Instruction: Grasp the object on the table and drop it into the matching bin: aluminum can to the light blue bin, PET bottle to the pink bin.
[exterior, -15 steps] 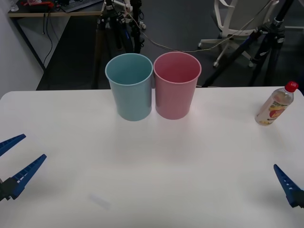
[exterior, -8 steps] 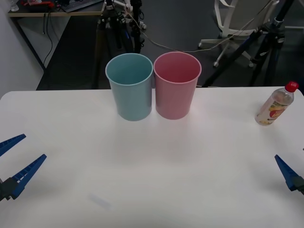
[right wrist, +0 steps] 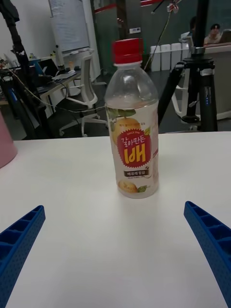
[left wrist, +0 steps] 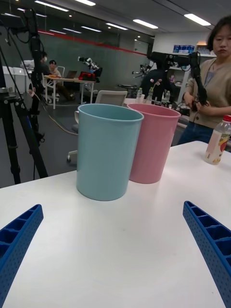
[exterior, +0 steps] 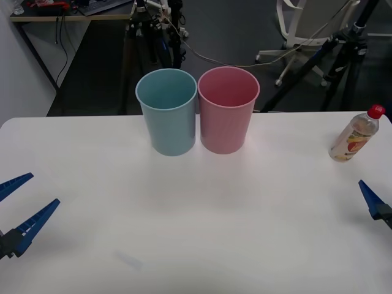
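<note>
The PET bottle (exterior: 354,136), clear with a red cap and a white, yellow and red label, stands upright near the right edge of the white table (exterior: 196,202). At the table's far middle the light blue bin (exterior: 166,111) and the pink bin (exterior: 227,110) stand side by side, touching, blue on the left. My right gripper (right wrist: 114,208) is open, low over the table, facing the bottle (right wrist: 133,126) a short way off. One of its blue fingers (exterior: 371,199) shows at the right edge of the front view. My left gripper (exterior: 44,188) rests open at the near left, facing both bins (left wrist: 107,150).
Beyond the table's far edge stand black tripods (exterior: 150,33) and a white office chair (exterior: 300,27) on a dark floor. A wide stretch of bare tabletop lies between the bins and both grippers. The bottle stands close to the table's right edge.
My right gripper has moved forward and to the right, closer to the bottle. The left gripper, bottle and bins have not moved.
</note>
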Tool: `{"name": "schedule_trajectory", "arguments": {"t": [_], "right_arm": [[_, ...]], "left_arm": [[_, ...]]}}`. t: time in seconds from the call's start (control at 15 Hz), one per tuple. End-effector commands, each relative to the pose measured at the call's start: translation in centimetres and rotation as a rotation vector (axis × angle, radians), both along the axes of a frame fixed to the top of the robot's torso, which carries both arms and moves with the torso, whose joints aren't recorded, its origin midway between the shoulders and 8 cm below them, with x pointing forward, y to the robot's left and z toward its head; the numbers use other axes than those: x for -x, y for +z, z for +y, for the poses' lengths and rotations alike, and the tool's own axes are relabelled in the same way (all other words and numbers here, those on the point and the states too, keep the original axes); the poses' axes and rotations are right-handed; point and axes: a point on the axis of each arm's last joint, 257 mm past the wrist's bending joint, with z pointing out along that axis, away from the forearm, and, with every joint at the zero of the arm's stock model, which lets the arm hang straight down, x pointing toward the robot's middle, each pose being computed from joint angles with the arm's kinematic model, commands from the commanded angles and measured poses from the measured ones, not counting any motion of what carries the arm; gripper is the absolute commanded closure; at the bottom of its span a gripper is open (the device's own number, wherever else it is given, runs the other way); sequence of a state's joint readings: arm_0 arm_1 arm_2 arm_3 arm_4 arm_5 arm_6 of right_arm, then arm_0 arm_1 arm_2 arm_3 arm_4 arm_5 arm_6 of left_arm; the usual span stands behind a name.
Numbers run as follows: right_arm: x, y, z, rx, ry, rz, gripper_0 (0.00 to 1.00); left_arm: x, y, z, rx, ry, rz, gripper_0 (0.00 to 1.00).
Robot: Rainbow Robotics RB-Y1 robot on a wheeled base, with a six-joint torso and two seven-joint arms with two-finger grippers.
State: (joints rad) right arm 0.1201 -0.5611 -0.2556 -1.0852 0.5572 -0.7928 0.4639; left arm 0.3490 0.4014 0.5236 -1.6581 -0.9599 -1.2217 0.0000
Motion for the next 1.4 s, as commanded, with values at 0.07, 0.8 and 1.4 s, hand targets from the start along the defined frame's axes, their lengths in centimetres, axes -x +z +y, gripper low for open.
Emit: {"name": "schedule_trajectory", "arguments": {"t": [0.07, 0.8, 1.4], "right_arm": [[-2.2, 0.5, -0.6, 0.004, -0.043, 0.002, 0.0], [-7.7, 0.1, -1.2, -0.033, -0.154, 0.027, 0.0], [-12.1, 1.3, -0.7, -0.019, -0.162, 0.01, 0.0]], "left_arm": [[0.0, 0.0, 0.0, 0.0, 0.0, 0.0, 0.0], [0.0, 0.0, 0.0, 0.0, 0.0, 0.0, 0.0], [0.0, 0.0, 0.0, 0.0, 0.0, 0.0, 0.0]]}}
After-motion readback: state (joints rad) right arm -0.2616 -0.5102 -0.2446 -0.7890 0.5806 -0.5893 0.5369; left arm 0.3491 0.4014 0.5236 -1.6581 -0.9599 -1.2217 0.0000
